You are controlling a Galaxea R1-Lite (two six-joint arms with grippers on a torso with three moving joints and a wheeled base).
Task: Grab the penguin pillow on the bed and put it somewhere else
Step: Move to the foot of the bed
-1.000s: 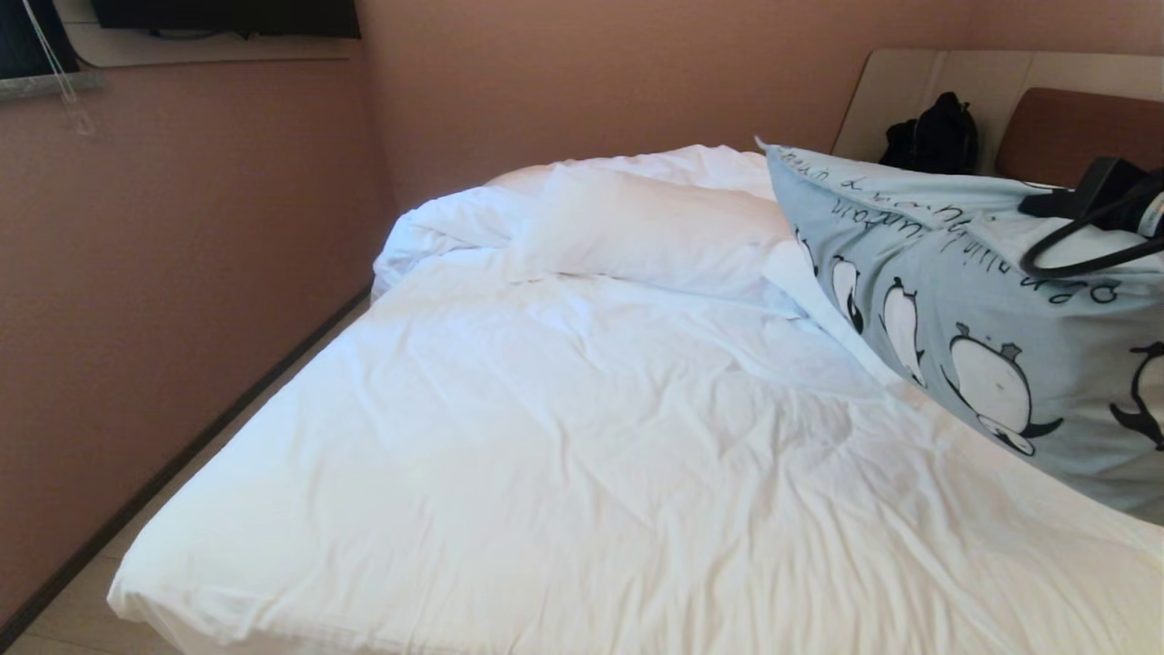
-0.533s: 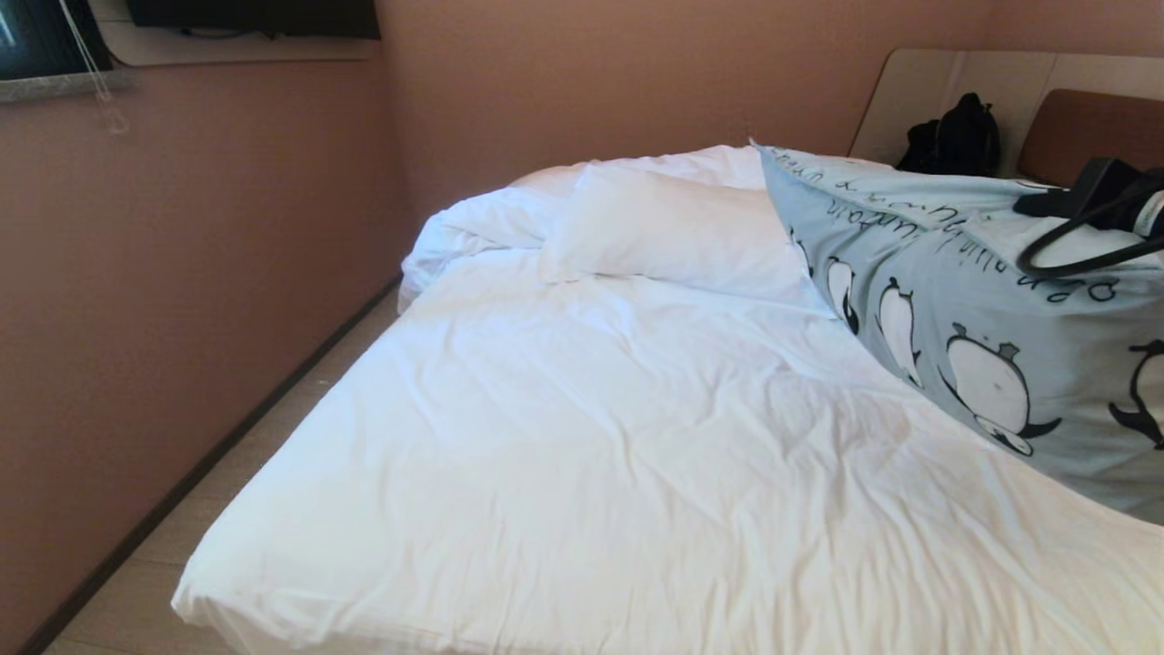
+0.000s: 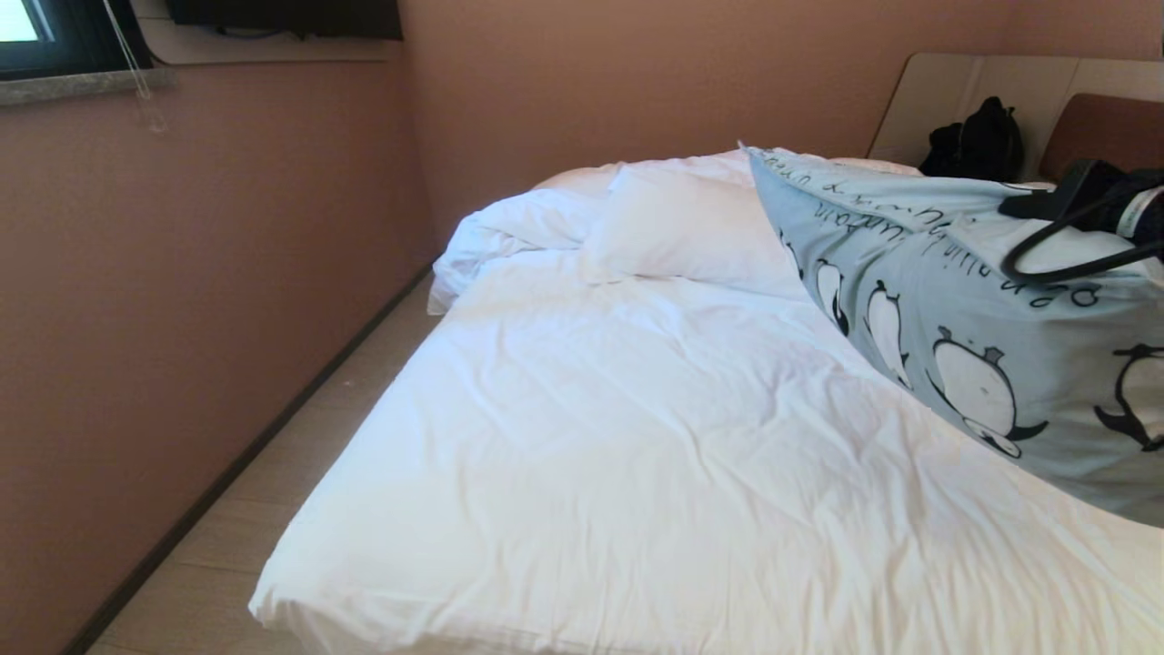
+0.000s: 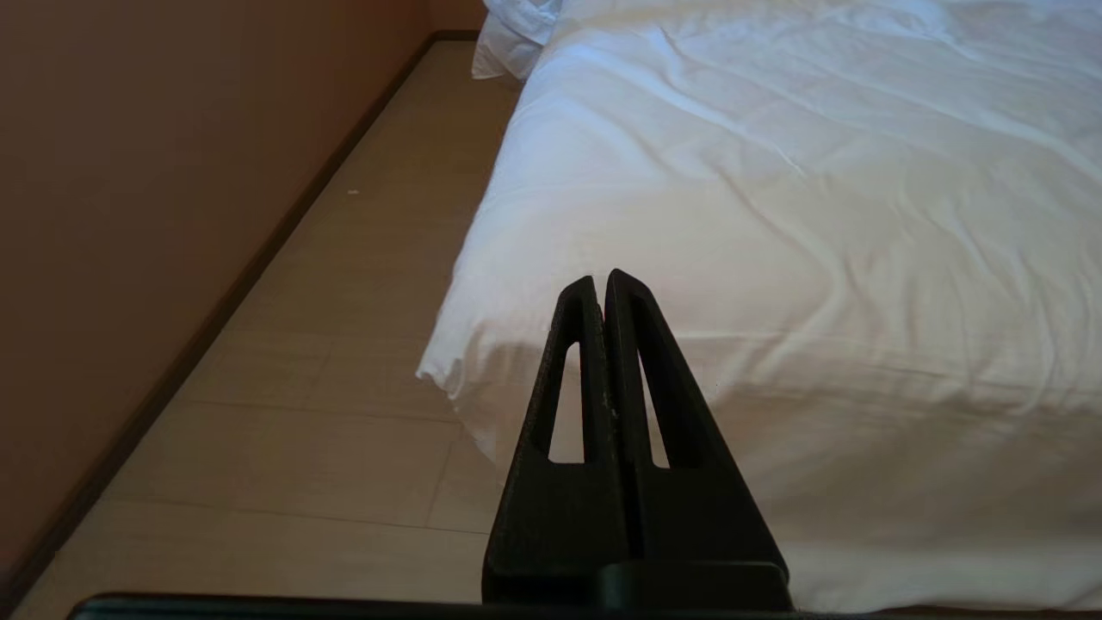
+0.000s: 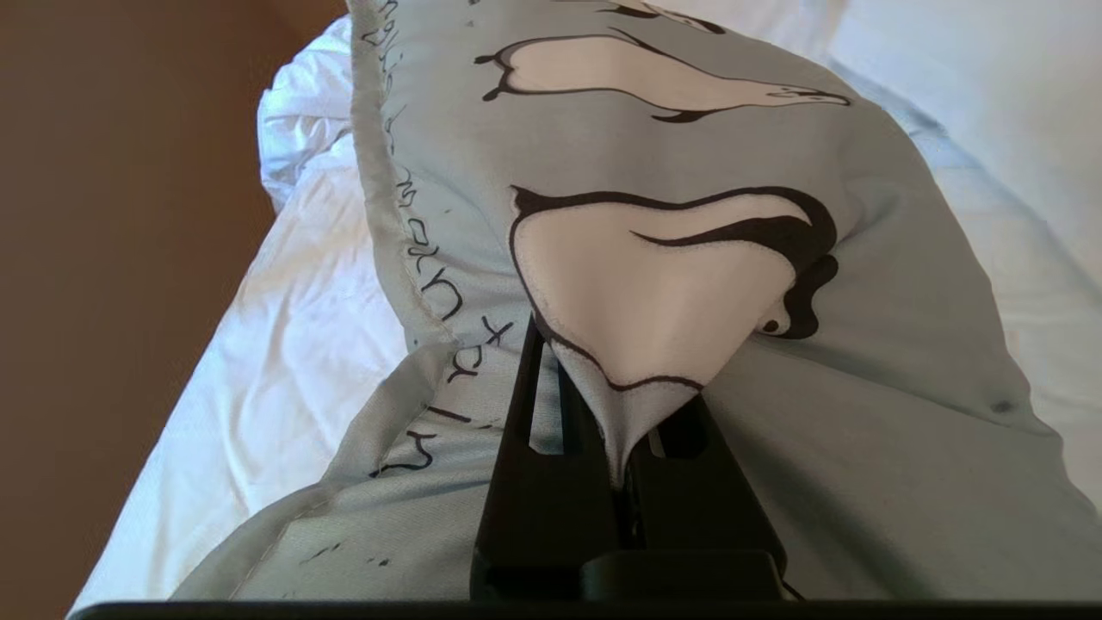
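The pick-up is done. The right gripper (image 5: 616,430) is pinching a fold of the pillow (image 3: 982,337) cover between closed fingers, the cloth bunching into the jaws right at a printed penguin. In the head view the pillow is hanging from that arm at the right side, tilted, its far corner reaching up toward the headboard (image 3: 1100,127) and its lower edge sitting close over the duvet (image 3: 637,428); whether it is brushing the bed (image 3: 382,591) there I cannot tell. What is left, as I judge it, is carrying the pillow to another spot and letting go.

The left gripper (image 4: 605,288) is idling with its fingers pressed together, holding nothing, pointing at the foot corner of the bed and the floor (image 4: 344,344) beside it.

Compared with a second ago, the whole head view is sliding: bed, white pillow (image 3: 691,223), wall (image 3: 182,273) and black bag (image 3: 978,141) all sit further right in the picture, more floor is showing at the left, and a bright window (image 3: 18,18) corner is coming into view. That reads as the camera turning, not the things moving. The pillow is keeping nearly the same place in the picture, going along with the robot.
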